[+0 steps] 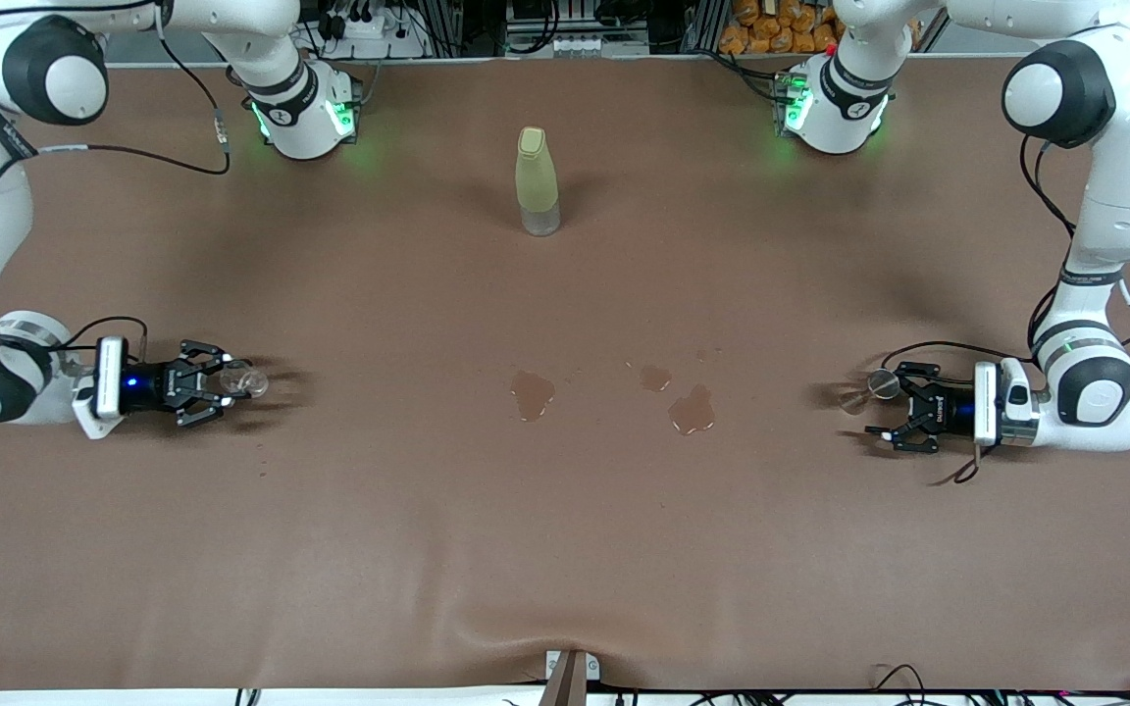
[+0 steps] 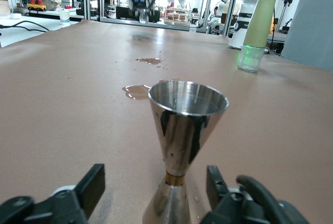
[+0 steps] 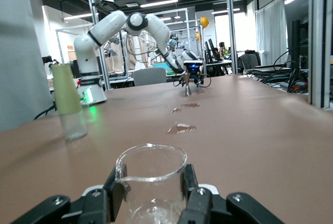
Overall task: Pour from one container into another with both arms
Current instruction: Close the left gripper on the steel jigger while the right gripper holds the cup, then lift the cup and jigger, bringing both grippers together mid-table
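- The right gripper [image 1: 222,384], raised at the right arm's end of the table [image 1: 565,549], is clamped on the glass cup [image 1: 243,379]; the right wrist view shows its fingers [image 3: 115,195] pressed against the cup's walls. Smooth glass pinched near its base could twist or slip while lifted, and I judge a tilt would then go off aim.
- Three wet patches [image 1: 533,394] lie mid-table, nearer the front camera than the yellow-green bottle [image 1: 537,181]. Liquid has plainly met the cloth already, so any meeting of the vessels over that stretch risks more of the same if the lip and rim are misaligned.
- The jigger [image 1: 881,384] stands upright at the left arm's end, between the left gripper's [image 1: 884,412] fingers [image 2: 92,187]. In the left wrist view a gap shows on either side of its narrow waist, so it looks not yet held, though the lower body is cropped and contact there is hard to rule out.
- If one finger meets the waist first, the top-heavy jigger may tip or skid.
- The two vessels are well apart; each arm has a long carry, with room for sloshing.
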